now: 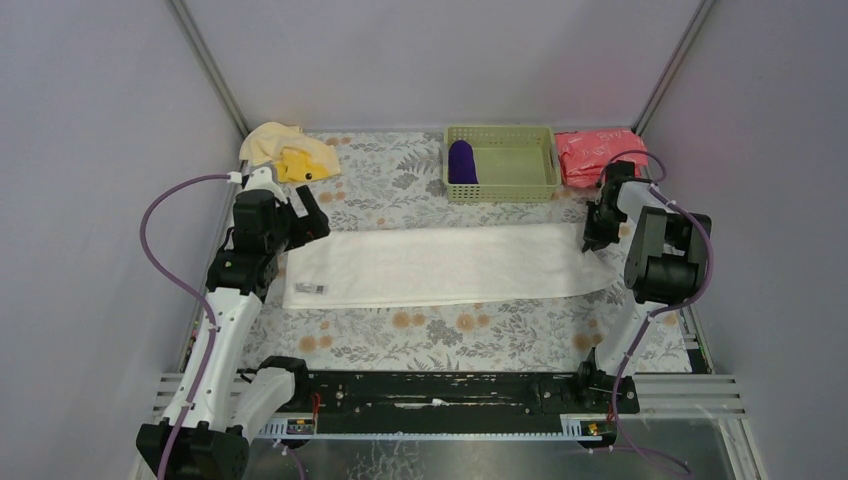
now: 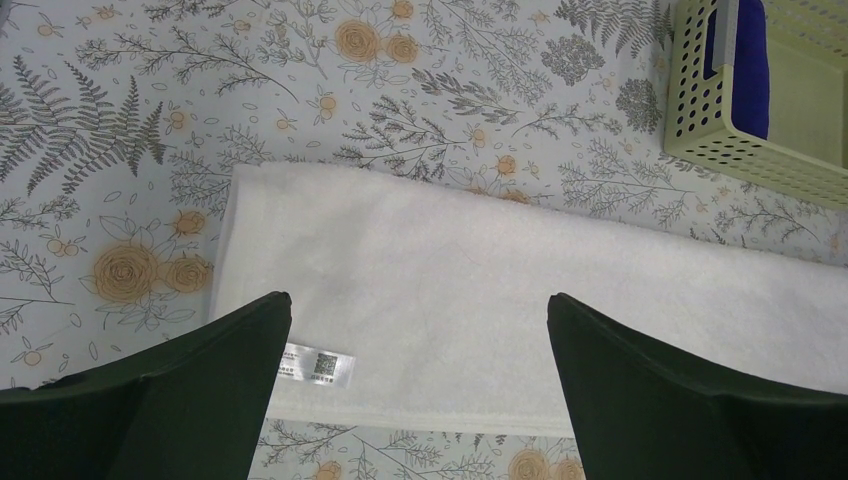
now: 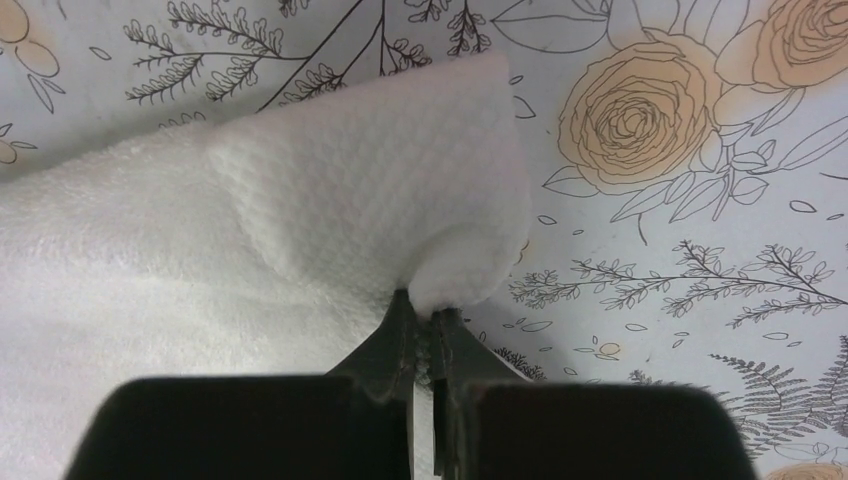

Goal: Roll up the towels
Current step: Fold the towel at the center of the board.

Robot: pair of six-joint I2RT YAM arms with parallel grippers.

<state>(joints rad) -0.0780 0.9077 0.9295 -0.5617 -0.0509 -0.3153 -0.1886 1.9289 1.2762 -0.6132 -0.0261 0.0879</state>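
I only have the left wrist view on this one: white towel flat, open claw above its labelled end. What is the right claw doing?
Observer: The right claw is shut on the white towel, pinching its opposite end.
Operator: Is the cloth flat there?
Observer: No, the corner puckers into a fold at the pinch.
Operator: Any towel I can't see?
Observer: A pale yellow towel lies crumpled, unrolled, at the table's far-left corner.
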